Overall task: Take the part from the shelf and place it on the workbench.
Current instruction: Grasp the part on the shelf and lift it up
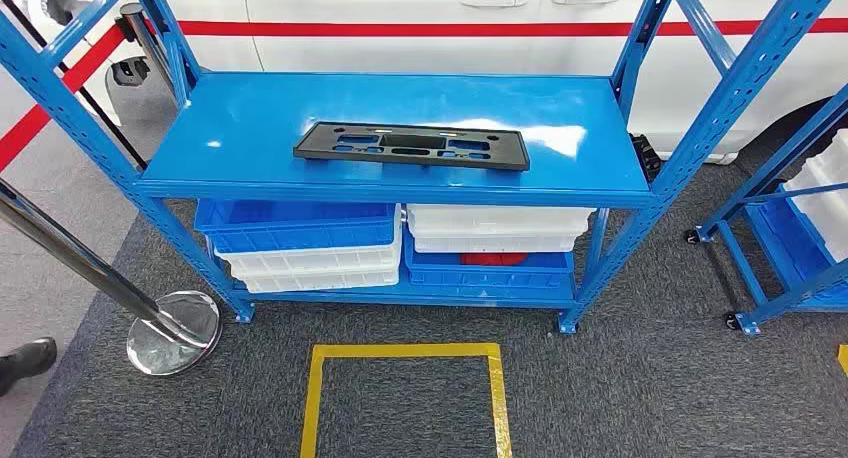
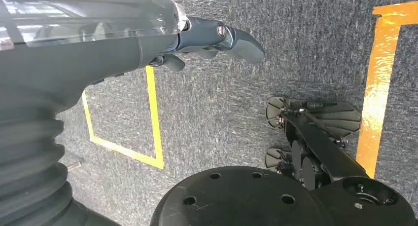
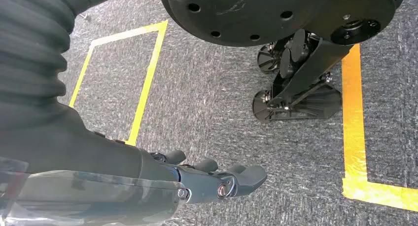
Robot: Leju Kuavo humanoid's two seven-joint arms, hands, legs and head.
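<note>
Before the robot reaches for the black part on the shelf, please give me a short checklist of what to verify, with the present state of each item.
1. Black part lies flat on the top shelf, nothing on it: ok.
2. Left hand holds nothing, hangs over the carpet: ok.
3. Right hand holds nothing, fingers apart: ok.
4. Robot stands close enough to reach the part: cannot tell; the yellow floor square lies between the robot and the shelf.
5. Side obstacles: the steel barrier post stands at the shelf's left corner, with a person's shoe near it: not ok, watch it.
6. Workbench location: cannot tell.
</note>
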